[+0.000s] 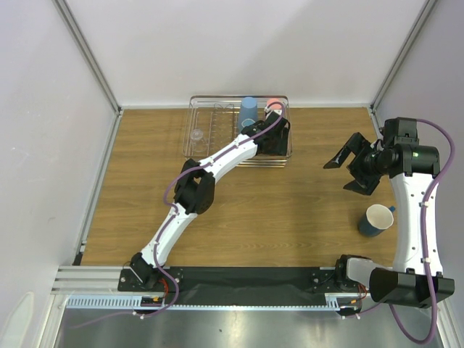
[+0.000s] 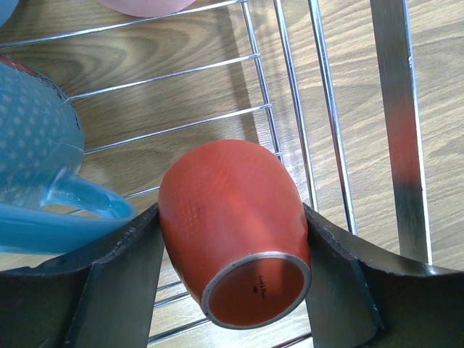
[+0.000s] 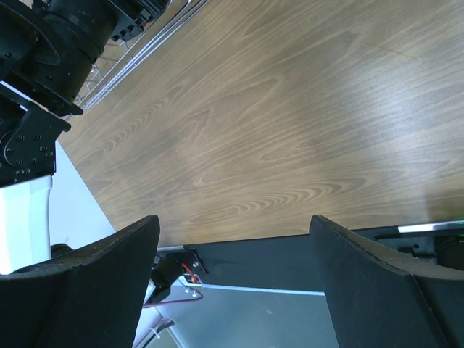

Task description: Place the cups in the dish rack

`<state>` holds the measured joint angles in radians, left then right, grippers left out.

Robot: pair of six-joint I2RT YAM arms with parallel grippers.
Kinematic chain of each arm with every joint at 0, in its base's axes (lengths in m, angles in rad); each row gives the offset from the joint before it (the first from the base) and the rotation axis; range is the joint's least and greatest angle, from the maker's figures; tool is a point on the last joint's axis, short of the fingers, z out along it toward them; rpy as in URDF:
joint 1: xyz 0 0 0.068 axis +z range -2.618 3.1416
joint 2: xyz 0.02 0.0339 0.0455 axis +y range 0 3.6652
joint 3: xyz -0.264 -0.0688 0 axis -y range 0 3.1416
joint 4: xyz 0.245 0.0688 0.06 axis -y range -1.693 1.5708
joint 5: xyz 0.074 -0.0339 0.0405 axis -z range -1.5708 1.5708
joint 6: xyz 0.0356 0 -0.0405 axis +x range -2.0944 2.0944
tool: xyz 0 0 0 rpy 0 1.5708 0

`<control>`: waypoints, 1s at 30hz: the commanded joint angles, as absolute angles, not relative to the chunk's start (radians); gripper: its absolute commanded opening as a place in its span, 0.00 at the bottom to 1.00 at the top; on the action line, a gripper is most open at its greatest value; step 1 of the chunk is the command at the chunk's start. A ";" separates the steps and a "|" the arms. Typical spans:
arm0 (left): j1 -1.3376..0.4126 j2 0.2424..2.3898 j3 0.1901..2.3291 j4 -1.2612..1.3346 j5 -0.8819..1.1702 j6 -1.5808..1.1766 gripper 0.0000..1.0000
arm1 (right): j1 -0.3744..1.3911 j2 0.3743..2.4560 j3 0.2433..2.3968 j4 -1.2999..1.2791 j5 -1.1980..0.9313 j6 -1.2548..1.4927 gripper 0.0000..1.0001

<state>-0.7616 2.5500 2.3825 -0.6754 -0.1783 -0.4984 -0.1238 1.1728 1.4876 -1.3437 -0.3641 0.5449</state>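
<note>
Your left pincer [image 2: 232,246] is clenched on the small orange cup [image 2: 232,225]. Both fingers press its sides and its base faces the wrist camera, inside the dish rack [image 1: 206,109] at 12 o'clock on the counter [image 1: 275,203]. The light blue tumbler [image 1: 249,109] and pink tumbler [image 1: 273,104] stand just beyond it in the rack. Your right pincer [image 1: 353,168] hangs released and empty at 3 o'clock. The dark blue mug [image 1: 375,220] sits on the counter at 4 o'clock.

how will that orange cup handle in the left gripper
Probably rigid: the orange cup shows no dent between the fingers of the left gripper. Its bulging, tapered sides could let it slide. Set on the thin wires of the dish rack, it might rock or tip.
</note>
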 commanded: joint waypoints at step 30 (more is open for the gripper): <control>-0.753 2.589 2.401 -0.704 -0.121 -0.508 0.37 | -0.167 1.167 1.523 -1.471 -0.382 0.506 0.92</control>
